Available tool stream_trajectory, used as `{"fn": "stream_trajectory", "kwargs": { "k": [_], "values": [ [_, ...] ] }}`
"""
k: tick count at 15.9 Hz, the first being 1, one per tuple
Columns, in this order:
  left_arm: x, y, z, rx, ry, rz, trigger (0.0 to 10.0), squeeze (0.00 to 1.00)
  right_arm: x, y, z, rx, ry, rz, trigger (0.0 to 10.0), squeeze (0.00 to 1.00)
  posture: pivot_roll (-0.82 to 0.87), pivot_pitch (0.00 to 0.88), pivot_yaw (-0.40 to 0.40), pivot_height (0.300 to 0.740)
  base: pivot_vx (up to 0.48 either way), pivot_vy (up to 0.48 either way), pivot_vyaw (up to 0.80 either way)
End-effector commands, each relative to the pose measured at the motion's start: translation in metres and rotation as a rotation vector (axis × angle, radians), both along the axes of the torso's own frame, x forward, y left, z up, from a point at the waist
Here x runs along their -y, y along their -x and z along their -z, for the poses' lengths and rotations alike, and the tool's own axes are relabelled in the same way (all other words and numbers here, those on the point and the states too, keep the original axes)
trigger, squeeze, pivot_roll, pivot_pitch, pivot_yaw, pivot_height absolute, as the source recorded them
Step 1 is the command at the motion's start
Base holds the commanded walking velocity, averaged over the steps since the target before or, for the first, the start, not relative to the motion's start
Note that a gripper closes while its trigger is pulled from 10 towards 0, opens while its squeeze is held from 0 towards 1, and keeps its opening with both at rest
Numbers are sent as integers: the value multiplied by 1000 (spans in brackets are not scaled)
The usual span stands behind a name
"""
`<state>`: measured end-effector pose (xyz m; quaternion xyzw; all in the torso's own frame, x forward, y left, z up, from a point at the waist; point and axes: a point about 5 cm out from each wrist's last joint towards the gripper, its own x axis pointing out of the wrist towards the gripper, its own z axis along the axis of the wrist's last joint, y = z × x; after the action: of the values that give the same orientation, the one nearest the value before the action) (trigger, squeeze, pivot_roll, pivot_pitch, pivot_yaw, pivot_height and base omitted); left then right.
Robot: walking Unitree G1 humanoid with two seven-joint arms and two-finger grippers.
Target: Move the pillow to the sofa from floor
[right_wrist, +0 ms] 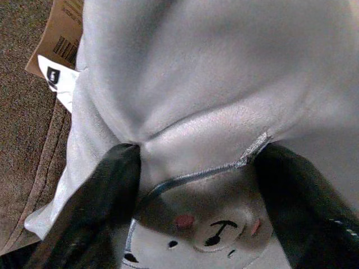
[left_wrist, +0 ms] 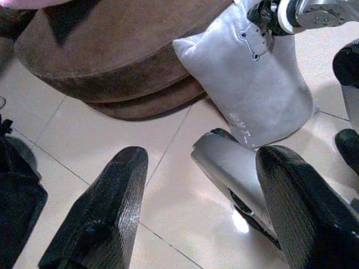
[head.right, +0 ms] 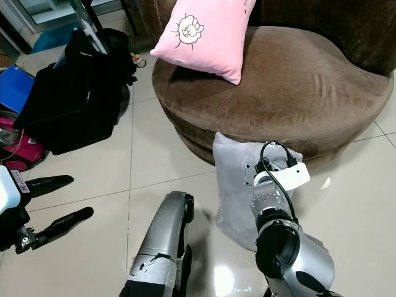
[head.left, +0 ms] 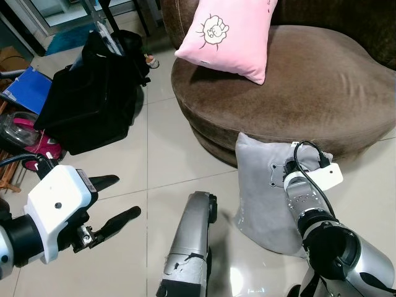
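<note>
A grey pillow [head.left: 260, 195] with a small bear face stands on the tiled floor, leaning against the front of the round brown sofa [head.left: 322, 86]. My right gripper [right_wrist: 193, 162] is pressed into the pillow's upper part. It is still open, with its black fingers wide apart against the grey fabric. My left gripper [head.left: 124, 197] hovers open and empty over the floor at the lower left, well apart from the pillow [left_wrist: 263, 84].
A pink pillow [head.left: 229, 34] with a cartoon drawing lies on the sofa seat. A black bag [head.left: 86, 105] sits on the floor to the left, with blue [head.left: 25, 86] and pink [head.left: 25, 133] items beyond it. My silver leg [head.left: 189, 241] stands between the grippers.
</note>
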<state>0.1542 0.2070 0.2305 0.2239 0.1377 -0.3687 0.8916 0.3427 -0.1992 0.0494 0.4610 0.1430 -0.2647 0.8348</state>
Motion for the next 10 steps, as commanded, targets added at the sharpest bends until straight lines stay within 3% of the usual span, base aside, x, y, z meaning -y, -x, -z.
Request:
{"fn": "stream_trajectory", "kwargs": {
  "k": [1, 10],
  "values": [
    [-2, 2, 0, -23, -9, 5, 10000, 0, -18, -2, 1, -7, -7, -77, 0, 0, 790, 148, 241, 494, 0, 0, 0],
    [-3, 7, 1, -53, -14, 9, 10000, 0, -16, -2, 1, 8, -2, -74, 0, 0, 787, 150, 252, 494, 0, 0, 0]
  ]
}}
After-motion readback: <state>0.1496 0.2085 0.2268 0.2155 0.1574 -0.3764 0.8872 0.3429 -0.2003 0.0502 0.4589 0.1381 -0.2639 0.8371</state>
